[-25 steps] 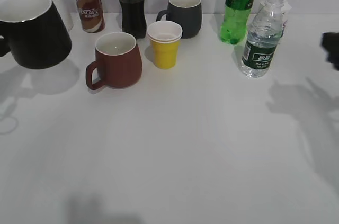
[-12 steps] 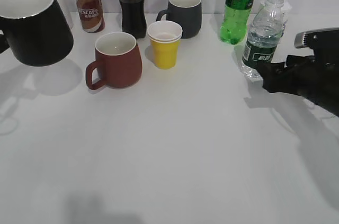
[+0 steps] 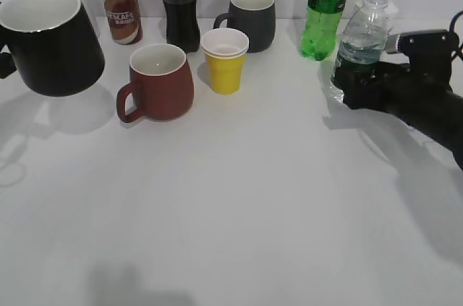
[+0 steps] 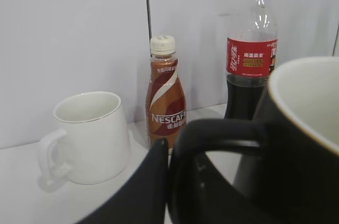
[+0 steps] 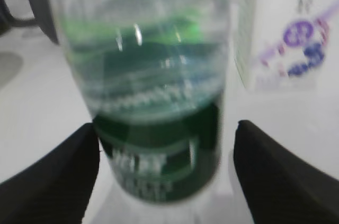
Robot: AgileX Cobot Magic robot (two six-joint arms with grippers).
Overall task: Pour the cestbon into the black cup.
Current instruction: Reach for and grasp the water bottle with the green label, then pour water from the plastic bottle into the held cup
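Clear cestbon bottle stands upper right, straddled by spread, unclosed right gripper | black cup held aloft upper left, handle clamped by left gripper | labelled band should be squeezed squarely, bottle kept upright.

I see black cup glossy black, white inside. Cestbon clear, dark green label, white writing. I note right claw black, worktop white, brownish-red mug, yellow cup, bright green bottle.
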